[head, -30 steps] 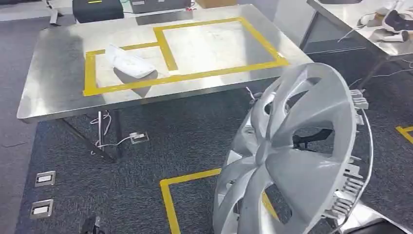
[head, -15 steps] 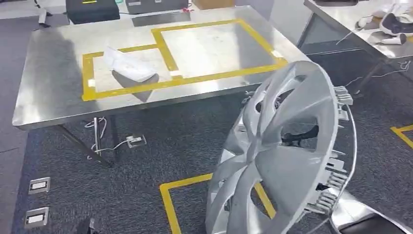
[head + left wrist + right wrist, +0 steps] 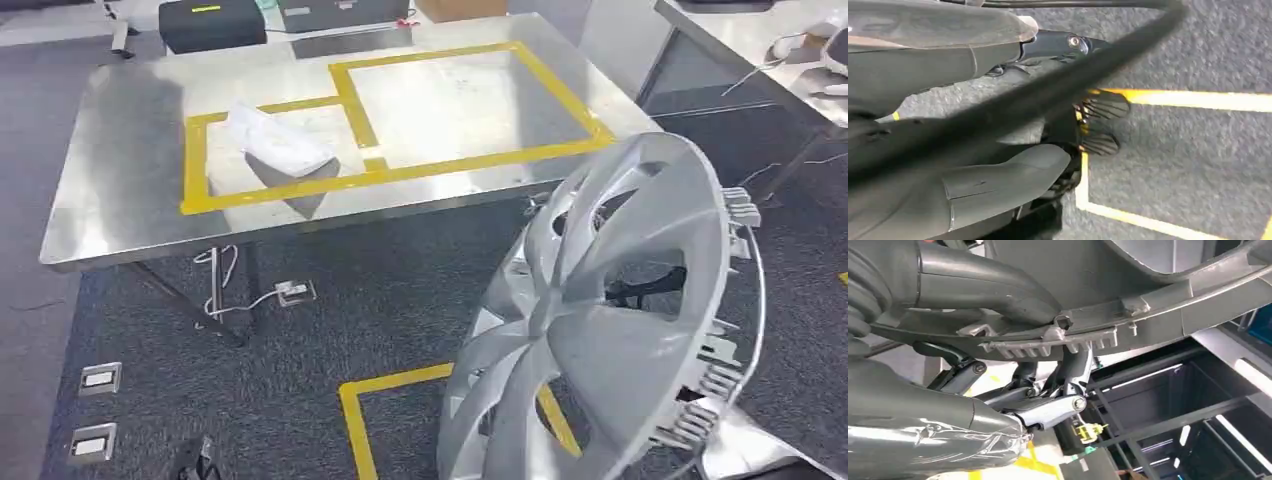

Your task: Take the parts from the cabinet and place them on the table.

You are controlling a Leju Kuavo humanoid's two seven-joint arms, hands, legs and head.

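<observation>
Head view has the hubcap filling the lower right, standing on edge and tilted, face toward the camera. The right hand grips it by the rim: in the right wrist view the thumb lies over the clip-lined edge and the darker fingers come up under it, so that's a firm hold.

What matters for the next move is where the table lies from the hubcap: up at roughly 11 o'clock, with carpet between them, so they're apart. The big taped box is the closer target, about 10 o'clock from the hubcap's top edge. The smaller box at 10 o'clock already has a white part lying in it.

Left hand hangs down over the floor; its fingers are holding nothing. The right arm is the nearer one anyway, I'd guess it has to reach forward and lay the disc flat.
</observation>
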